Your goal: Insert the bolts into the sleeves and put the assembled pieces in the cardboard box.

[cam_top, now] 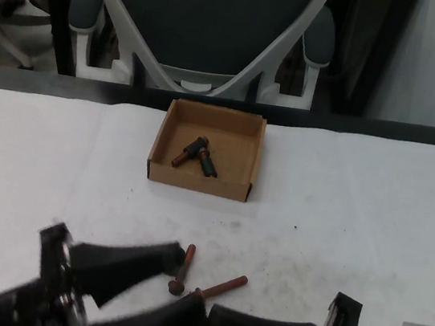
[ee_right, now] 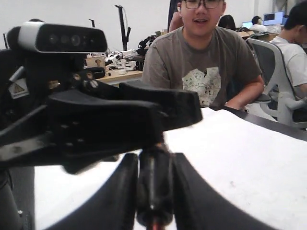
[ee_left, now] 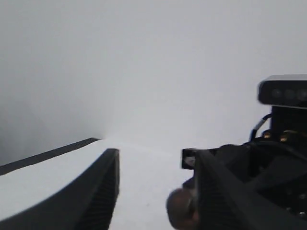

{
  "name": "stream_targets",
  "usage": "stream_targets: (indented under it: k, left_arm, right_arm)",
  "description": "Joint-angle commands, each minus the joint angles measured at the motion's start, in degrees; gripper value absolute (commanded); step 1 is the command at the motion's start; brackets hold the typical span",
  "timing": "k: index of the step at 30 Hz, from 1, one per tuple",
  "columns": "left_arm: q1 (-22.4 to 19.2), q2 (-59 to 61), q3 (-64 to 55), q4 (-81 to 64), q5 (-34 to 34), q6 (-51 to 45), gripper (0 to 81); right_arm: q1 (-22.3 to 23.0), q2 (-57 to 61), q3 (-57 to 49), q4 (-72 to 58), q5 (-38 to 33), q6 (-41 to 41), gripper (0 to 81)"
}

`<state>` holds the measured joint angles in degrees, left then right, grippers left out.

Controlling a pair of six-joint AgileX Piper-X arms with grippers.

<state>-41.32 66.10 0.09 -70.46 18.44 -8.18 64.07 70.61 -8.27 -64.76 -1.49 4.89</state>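
**Meet tip to tip, and mind the loose bolts**

At the bottom of the high view the two arms face each other, fingertips close. The right gripper (ee_right: 153, 165) is pinched on a dark sleeve (ee_right: 153, 191), held between its fingers (ee_right: 117, 196) with a reddish tip showing at one end. Whether a bolt is already seated inside cannot be told. The left gripper (ee_left: 157, 160) faces it with fingers spread wide and the reddish tip showing between them.

To do this step well, I judge, the left gripper should centre on what it is to take before it closes. Bolt and sleeve should be kept on one axis and pressed together slowly. The right gripper should grip firmly so the sleeve does not twist.

Just above the fingertips, at lower centre, two loose parts lie on the white table (cam_top: 372, 217). One bolt (cam_top: 184, 265) points up the frame, its dark end toward the arms. A second bolt (cam_top: 225, 285) slants up to the right, its lower end close to a finger; touching or not, I cannot tell. They lie near each other, so closing on one may nudge the other.

Farther off, at upper centre, the box (cam_top: 199, 180) sits open with two pieces (cam_top: 196, 153) crossed inside, well apart from the arms. Only the loose bolts lie between the arms and it. Beyond the table edge stands a chair (cam_top: 206, 15).
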Motion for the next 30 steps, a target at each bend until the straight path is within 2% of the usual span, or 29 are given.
stream_targets:
  k: [1, 4, 7, 14, 19, 26, 30]
  left_arm:
    - [4.60, 0.52, -0.72, 6.18, 1.81, -0.53, 44.7]
    - [9.30, 0.63, -2.51, 10.93, 4.98, -1.97, 44.7]
    - [11.56, 0.65, -4.22, 16.34, 8.97, -1.96, 43.1]
    - [11.35, 0.65, -4.58, 16.62, 11.63, -0.33, 31.6]
    - [11.35, 0.65, -4.58, 16.43, 11.69, -0.33, 31.2]
    - [11.35, 0.65, -4.58, 16.67, 11.69, -0.33, 31.1]
    - [11.35, 0.65, -4.34, 16.71, 11.69, -0.33, 30.2]
  right_arm:
    - [0.32, -0.83, -0.95, -2.65, -0.99, 0.74, 0.2]
    - [-0.07, -0.83, -0.95, -0.56, 1.49, 1.65, 0.2]
    - [-1.97, -0.83, -1.44, 3.32, 1.84, 4.34, 0.2]
    - [-6.21, -0.83, -3.12, 10.46, 0.04, 5.82, 0.2]
    - [-7.82, -0.83, -4.46, 10.63, -2.42, 5.43, 0.2]
    - [-8.78, -0.83, -6.28, 15.86, -2.33, 2.27, 0.2]
    - [-9.99, -0.83, -6.75, 17.58, -2.51, 3.26, 0.2]
